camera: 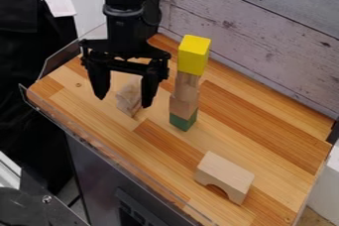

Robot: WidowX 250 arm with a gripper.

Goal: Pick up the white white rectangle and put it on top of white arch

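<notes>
The black gripper (124,102) hangs at the upper left over the wooden table, its two fingers spread wide. Just behind and between the fingers, toward the right one, a pale wooden rectangular block (130,96) rests on the table, partly hidden by the right finger. No contact between finger and block can be made out. The pale wooden arch (225,174) stands at the lower right with its opening facing down.
Right of the gripper rises a stack with a green block (183,121) at the bottom, natural wood blocks (185,96) in the middle and a yellow block (194,55) on top. A clear rim edges the table (278,145), and a plank wall stands behind.
</notes>
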